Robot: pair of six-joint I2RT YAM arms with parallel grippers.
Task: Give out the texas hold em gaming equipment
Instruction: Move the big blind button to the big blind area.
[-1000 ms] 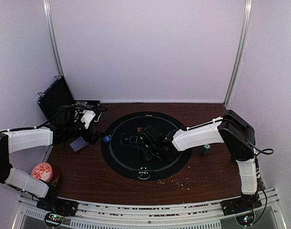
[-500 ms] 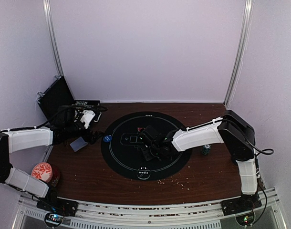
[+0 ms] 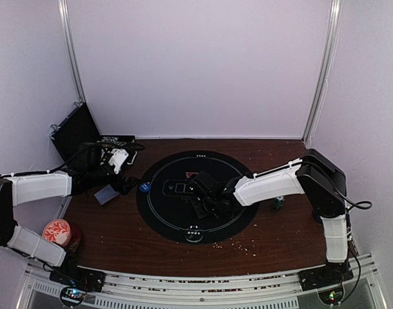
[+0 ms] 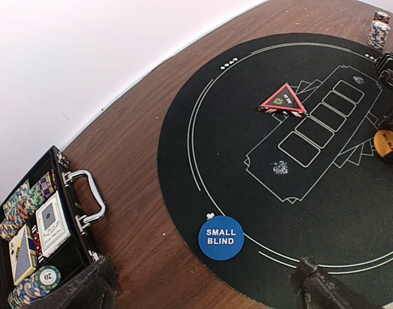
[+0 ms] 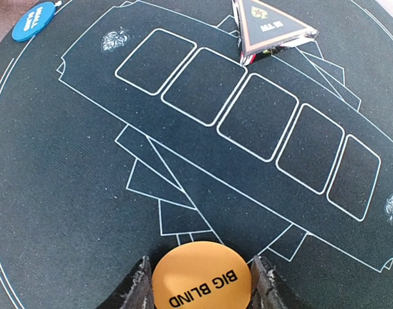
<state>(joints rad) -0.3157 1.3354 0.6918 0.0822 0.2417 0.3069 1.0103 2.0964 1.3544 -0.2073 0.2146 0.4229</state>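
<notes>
Right gripper point(image 3: 201, 205) low over black mat point(image 3: 159, 212)

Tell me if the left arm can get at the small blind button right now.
Probably yes. The left gripper hangs open right by the small blind button at the edge of the mat, nothing between them; the right gripper, closed on the big blind button, is well clear.

white walls point(image 3: 196, 64), dark wooden table point(image 3: 281, 248)

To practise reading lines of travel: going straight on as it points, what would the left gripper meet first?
Probably the blue SMALL BLIND button at the rim of the mat, just ahead of the open left gripper; depth is unclear, so the mat may come first.
</notes>
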